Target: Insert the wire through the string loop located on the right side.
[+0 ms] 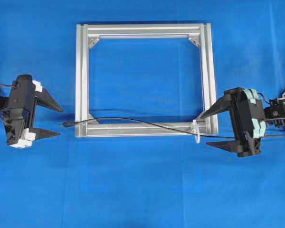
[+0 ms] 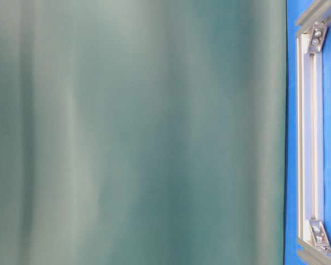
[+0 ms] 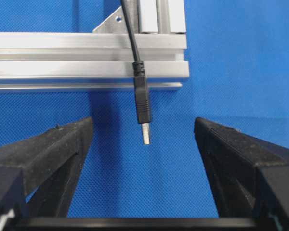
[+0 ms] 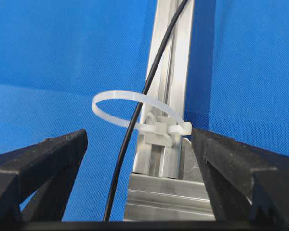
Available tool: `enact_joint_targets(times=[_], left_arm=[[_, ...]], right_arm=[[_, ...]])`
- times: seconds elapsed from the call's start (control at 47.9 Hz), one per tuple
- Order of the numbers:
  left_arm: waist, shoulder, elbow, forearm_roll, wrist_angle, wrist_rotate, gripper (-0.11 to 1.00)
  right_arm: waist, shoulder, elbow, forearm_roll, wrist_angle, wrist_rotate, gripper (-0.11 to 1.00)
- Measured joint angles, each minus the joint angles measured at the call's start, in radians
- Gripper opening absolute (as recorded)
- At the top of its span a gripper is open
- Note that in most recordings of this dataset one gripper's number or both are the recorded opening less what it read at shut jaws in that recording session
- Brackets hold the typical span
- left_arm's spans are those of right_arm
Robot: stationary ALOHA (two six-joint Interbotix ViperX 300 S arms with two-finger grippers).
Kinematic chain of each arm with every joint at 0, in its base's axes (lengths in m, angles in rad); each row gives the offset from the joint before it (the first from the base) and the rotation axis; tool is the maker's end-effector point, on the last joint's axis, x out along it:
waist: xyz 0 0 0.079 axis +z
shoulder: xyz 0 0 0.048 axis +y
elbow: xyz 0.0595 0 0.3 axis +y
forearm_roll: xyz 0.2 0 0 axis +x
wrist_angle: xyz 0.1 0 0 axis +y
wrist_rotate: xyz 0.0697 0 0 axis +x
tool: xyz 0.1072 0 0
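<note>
The wire (image 1: 115, 118) lies across the near bar of the silver frame (image 1: 142, 29) and runs through the whitish string loop (image 1: 196, 131) at the frame's near right corner. Its plug tip (image 1: 65, 124) rests on the cloth just left of the frame. My left gripper (image 1: 60, 122) is open, with the plug (image 3: 143, 103) lying loose mostly beyond its fingertips and touching neither. My right gripper (image 1: 205, 130) is open around the corner. In the right wrist view the wire (image 4: 116, 178) passes through the string loop (image 4: 111, 94) and is not held.
Blue cloth covers the table. The frame's bars (image 3: 62, 62) lie just ahead of the left gripper, and its corner (image 4: 168, 192) sits between the right gripper's fingers. In the table-level view a blurred grey-green surface blocks most of the picture, with one frame bar (image 2: 304, 138) at the right.
</note>
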Motion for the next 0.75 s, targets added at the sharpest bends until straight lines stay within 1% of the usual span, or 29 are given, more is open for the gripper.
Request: enact_joint_targets(times=[0.104,0.188,0.313,0.543,0.752], left_arm=[[0.000,-0.014,-0.003,0.000,0.000,0.000,0.81],[0.000,-0.038,-0.012,0.000,0.002,0.000,0.81],[0.000,-0.091,-0.034,0.000,0.031,0.003,0.81],[0.000,-0.166,-0.081,0.000,0.089,0.011,0.81],[0.021,-0.170,-0.104,0.002,0.101,0.012,0.81]], right_arm=[[0.000,-0.005,0.000,0.000,0.005,-0.003,0.96],[0.000,-0.026,-0.008,0.000,0.031,-0.005,0.96],[-0.002,-0.081,-0.029,0.000,0.106,-0.012,0.96],[-0.002,-0.199,-0.067,-0.002,0.241,-0.054,0.96],[-0.014,-0.279,-0.074,-0.002,0.295,-0.061,0.96]])
